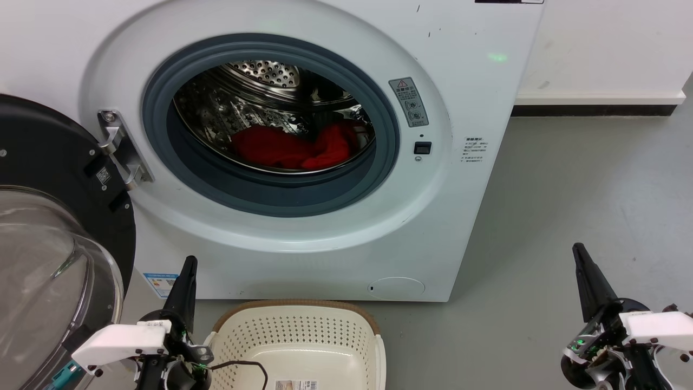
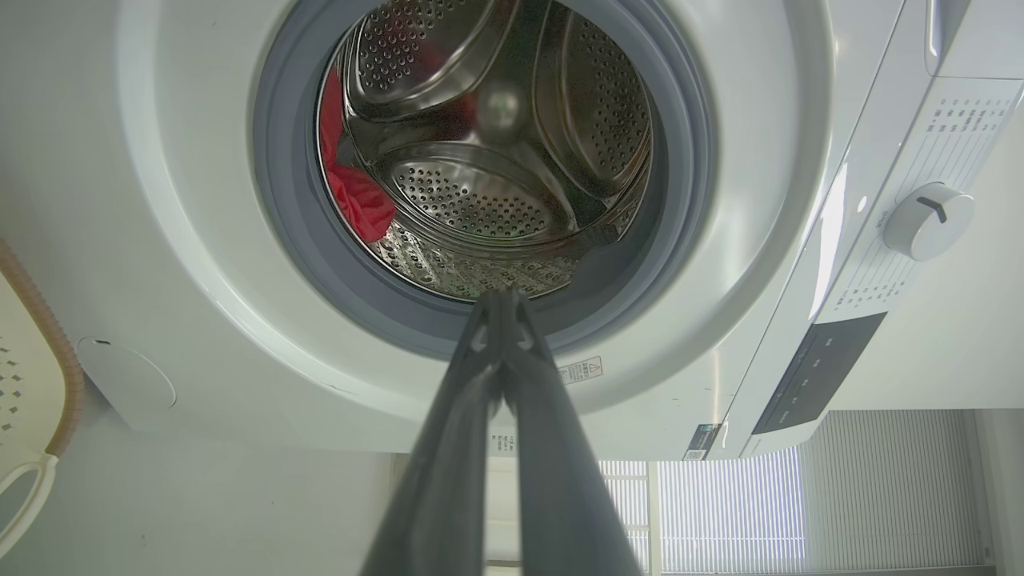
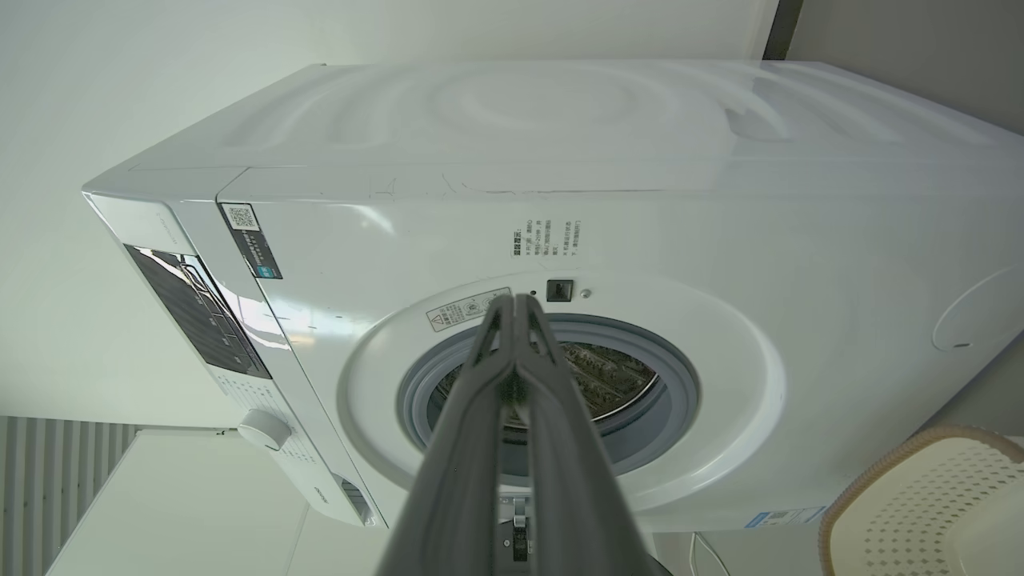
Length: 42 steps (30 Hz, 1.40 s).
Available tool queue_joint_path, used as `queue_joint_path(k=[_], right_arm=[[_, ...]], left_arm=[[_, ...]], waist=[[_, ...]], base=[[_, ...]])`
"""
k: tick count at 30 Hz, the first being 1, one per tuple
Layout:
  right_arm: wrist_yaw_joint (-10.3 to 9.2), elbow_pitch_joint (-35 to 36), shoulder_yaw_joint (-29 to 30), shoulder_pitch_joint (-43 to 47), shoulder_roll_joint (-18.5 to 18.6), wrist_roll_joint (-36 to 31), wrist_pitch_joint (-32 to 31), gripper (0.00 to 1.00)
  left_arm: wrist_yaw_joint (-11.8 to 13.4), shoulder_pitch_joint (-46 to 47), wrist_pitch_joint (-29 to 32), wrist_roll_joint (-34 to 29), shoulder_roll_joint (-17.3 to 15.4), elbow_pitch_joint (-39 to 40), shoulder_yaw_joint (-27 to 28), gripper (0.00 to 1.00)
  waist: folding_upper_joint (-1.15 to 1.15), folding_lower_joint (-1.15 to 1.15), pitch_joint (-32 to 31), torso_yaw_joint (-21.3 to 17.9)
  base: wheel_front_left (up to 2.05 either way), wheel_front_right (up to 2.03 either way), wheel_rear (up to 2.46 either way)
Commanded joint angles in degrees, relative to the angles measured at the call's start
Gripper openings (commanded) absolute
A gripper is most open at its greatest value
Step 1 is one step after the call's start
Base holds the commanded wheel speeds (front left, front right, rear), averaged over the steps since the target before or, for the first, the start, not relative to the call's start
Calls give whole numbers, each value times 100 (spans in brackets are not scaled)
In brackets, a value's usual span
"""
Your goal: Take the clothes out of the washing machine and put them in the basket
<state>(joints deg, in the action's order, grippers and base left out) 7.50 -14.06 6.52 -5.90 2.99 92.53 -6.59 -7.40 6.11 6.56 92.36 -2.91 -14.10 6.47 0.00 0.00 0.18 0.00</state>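
One heap of bright red clothes [image 1: 292, 147] lies at the bottom of the perforated steel drum [image 1: 265, 73] inside the washing machine [image 1: 465, 227], behind the grey-rimmed porthole. The black-framed glass door [image 1: 48, 254] stands swung open at the left. The basket [image 1: 298, 330] sits on the floor [image 1: 584, 189] just in front of the machine, a paper label on its bottom. The left end effector [image 1: 189, 265] hovers beside the basket's left rim, its fingers pressed together on nothing. The right end effector [image 1: 579, 252] hangs well off to the right over the floor, its fingers likewise pressed together.
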Motion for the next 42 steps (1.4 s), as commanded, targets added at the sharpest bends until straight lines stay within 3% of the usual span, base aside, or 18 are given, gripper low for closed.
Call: queue_joint_path(k=[1,20,21,37,42], right_arm=[[-2,-6,-4,-71,-18,-25,-2,0],[-2,-6,-4,-71,-18,-25,-2,0],[0,-17,-2,10,0,2,2,100],[-1,-67,-110,184,-5,-259,395,100],[-1,-95,-37,203,-5,-731,525,100]], left_arm=[[-20,33,11,12,6,3,15,0],[-20,33,11,12,6,3,15,0],[1,-8,-3,-1,1,-20,-4,100],[1,-272,-402,-276,9,62,13,100],[-1,-293,-531,-616,8,31,165,100]], waist=[[0,0,0,0],[0,0,0,0],[0,0,0,0],[0,0,7,-6],[0,0,4,-7]], base=[[0,0,0],[0,0,0],[0,0,0],[0,0,0],[0,0,0]])
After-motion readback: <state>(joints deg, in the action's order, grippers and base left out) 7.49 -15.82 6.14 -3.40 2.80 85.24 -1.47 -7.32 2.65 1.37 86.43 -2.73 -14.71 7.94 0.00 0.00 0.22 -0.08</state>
